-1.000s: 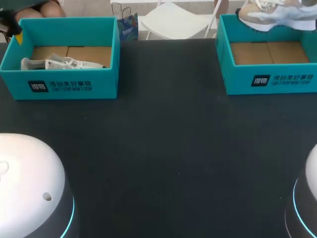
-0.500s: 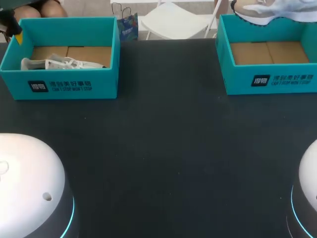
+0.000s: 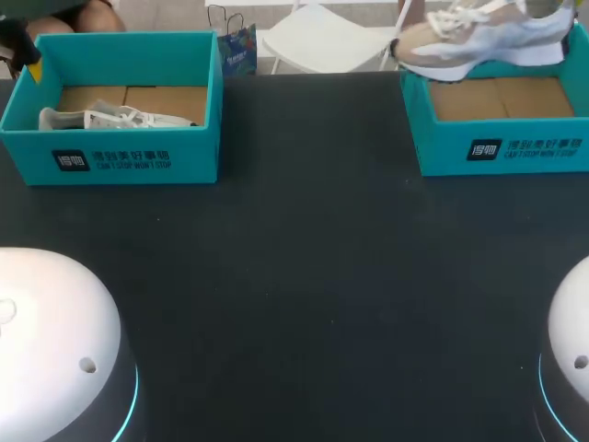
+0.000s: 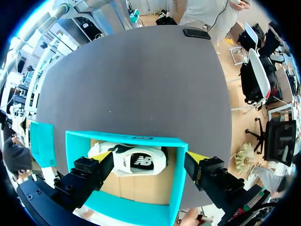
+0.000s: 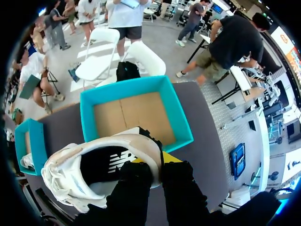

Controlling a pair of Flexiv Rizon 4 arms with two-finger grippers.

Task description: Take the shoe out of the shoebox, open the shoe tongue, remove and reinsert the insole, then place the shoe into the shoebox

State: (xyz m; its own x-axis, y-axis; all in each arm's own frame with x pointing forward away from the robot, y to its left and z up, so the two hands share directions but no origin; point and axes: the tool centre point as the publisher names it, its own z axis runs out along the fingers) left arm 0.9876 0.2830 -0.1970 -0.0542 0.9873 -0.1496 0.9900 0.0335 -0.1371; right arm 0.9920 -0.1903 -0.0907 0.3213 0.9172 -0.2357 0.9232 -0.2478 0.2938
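Note:
A beige-and-white sneaker (image 3: 479, 37) hangs tilted over the back left corner of the right teal shoebox (image 3: 502, 152), whose cardboard floor is bare. In the right wrist view my right gripper (image 5: 162, 162) is shut on the heel collar of this sneaker (image 5: 94, 174), with the empty box (image 5: 136, 89) ahead of it. A second white shoe (image 3: 110, 118) stands upright in the left teal shoebox (image 3: 120, 161). My left gripper (image 4: 149, 160) hovers open above that box (image 4: 178, 188), its fingers on either side of the shoe (image 4: 134, 160) without touching it.
The two shoeboxes stand at the table's far left and far right corners, with dark tabletop (image 3: 304, 258) between them. My arms' white bases (image 3: 55, 341) fill the near corners. A dark phone (image 4: 196, 33) lies at the table's edge far ahead of the left gripper.
The sneaker in my right gripper rose a little, then swung left and lower over the right box. The left box and its shoe have not moved.

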